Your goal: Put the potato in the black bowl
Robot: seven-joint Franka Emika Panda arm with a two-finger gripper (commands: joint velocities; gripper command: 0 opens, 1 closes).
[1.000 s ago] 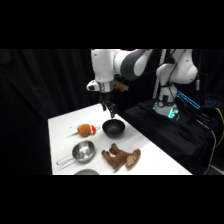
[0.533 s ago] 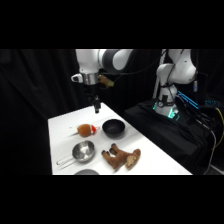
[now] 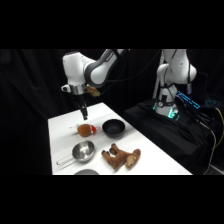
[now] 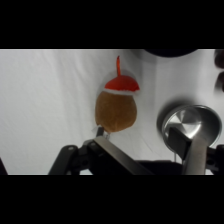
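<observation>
Nothing was done yet: the potato (image 3: 86,130) lay on the table (image 3: 62,125), at nine o'clock from the bowl (image 3: 114,128) and just beside it, the bowl empty. The gripper (image 3: 83,114) hung just above the potato, fingers spread apart and holding nothing. The whole job remained: descend, grip, lift, carry over, drop.

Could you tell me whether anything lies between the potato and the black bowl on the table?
Nothing: in the side view, only a short stretch of bare white table separates the potato from the black bowl.
</observation>
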